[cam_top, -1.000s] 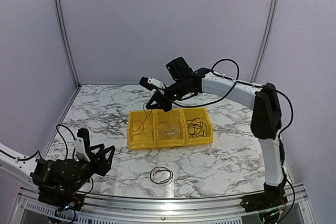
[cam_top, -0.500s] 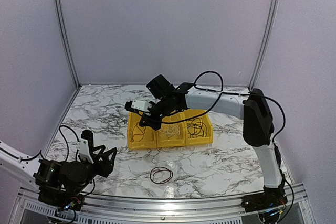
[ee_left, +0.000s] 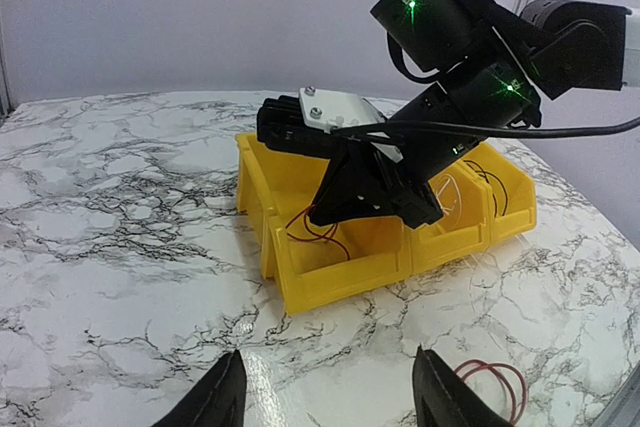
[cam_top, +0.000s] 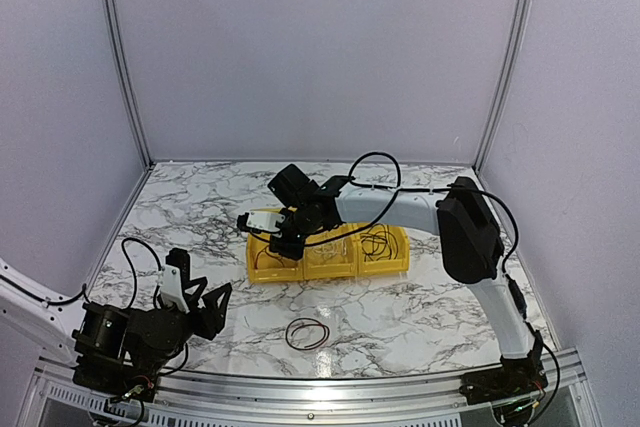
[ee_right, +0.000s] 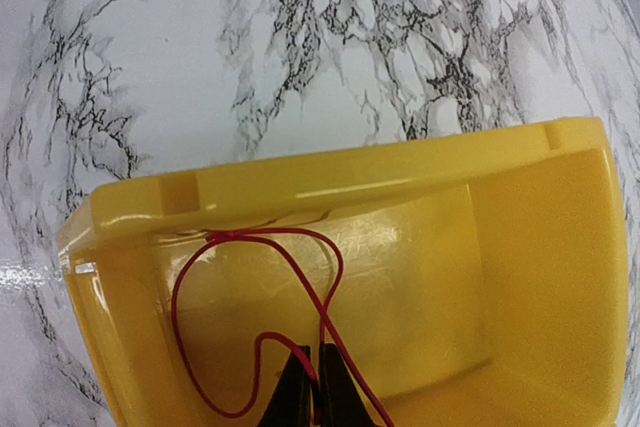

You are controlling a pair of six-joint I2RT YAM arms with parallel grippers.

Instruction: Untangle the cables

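So the red cable (ee_right: 262, 232) is sitting in the left-end compartment of the yellow bin (cam_top: 330, 272), looping along the left end wall and down across the floor of that pocket. The right gripper (ee_right: 313, 367) is dipped into the same compartment from above. In the right wrist view its jaws look pressed together with the red strand running right in between them, so I'd call that a pinch on it.

At the other end of the bin, the right-hand compartment has a little mess of black cables (cam_top: 377, 242). The middle compartment has some thin strands too, but the arm covers a lot of it and I can't really tell the colour.

One more loop (cam_top: 307, 333), reddish and dark, lies flat on the marble tabletop (cam_top: 420, 297) in front of the bin, well apart from it.

The left gripper (ee_left: 330, 402) is well above the near-left part of the tabletop, facing the bin, jaws spread wide with nothing between them.
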